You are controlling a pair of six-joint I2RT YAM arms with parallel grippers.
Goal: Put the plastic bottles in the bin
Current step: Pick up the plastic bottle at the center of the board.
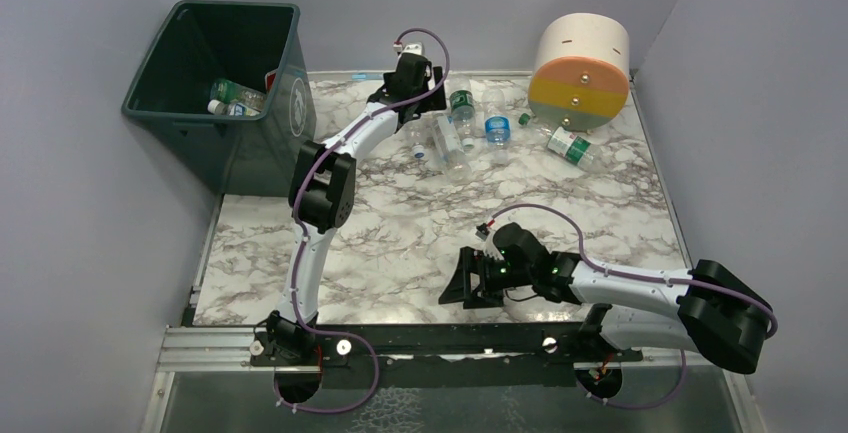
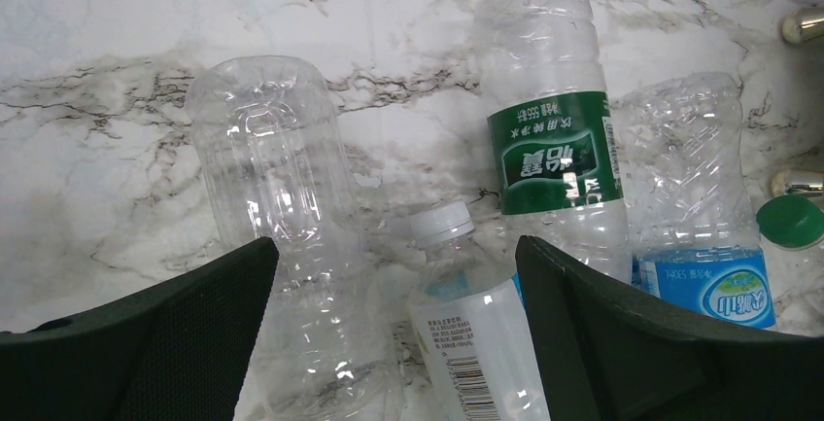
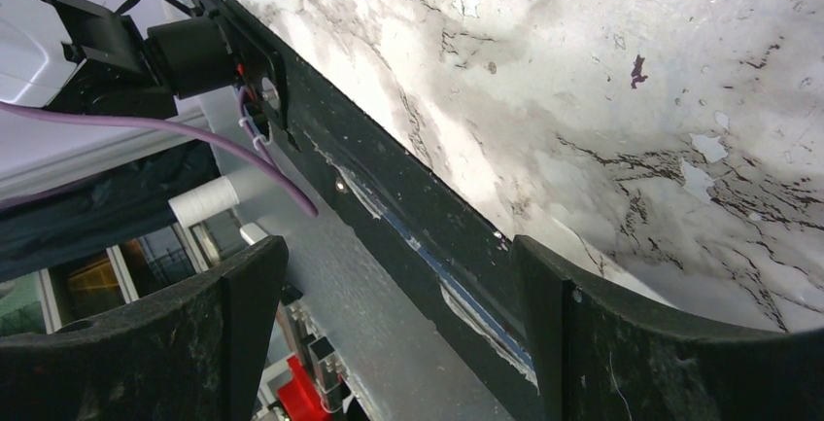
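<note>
Several bottles [image 2: 554, 149] crowded the left pincer [image 2: 394, 251] — jaws wide, empty — so closing could snag two or flick one rolling away.

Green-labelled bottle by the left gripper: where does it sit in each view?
Top external: green-labelled bottle, far centre, just right of the left gripper.
Left wrist: upper centre-right.
Right wrist: not in it.
Shared landmark: blue-labelled bottle beside it.
</note>
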